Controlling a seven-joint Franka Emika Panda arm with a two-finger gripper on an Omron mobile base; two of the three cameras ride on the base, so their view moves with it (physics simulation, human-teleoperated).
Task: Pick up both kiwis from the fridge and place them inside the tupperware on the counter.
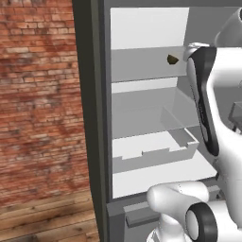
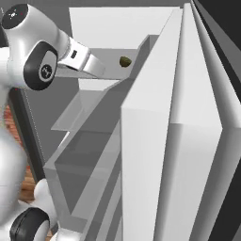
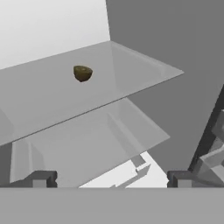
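Observation:
The fridge (image 1: 90,118) stands open, its inside pale. One small olive-brown kiwi (image 1: 172,59) lies on the upper grey shelf (image 3: 131,74), toward the back; it also shows as the kiwi (image 2: 124,61) and the kiwi (image 3: 82,73). My gripper (image 3: 111,179) is open, with nothing between its fingertips (image 3: 41,178). It is in front of the shelf's edge and a little above it, well short of the kiwi, which sits up and to the left in the hand view. The tupperware and the counter are out of view.
Below the kiwi's shelf are a second shelf (image 1: 142,108) and a pale drawer (image 1: 156,151). The open fridge door (image 2: 188,117) rises close on the right. A brick wall (image 1: 38,94) and wooden floor (image 1: 47,217) lie left of the fridge.

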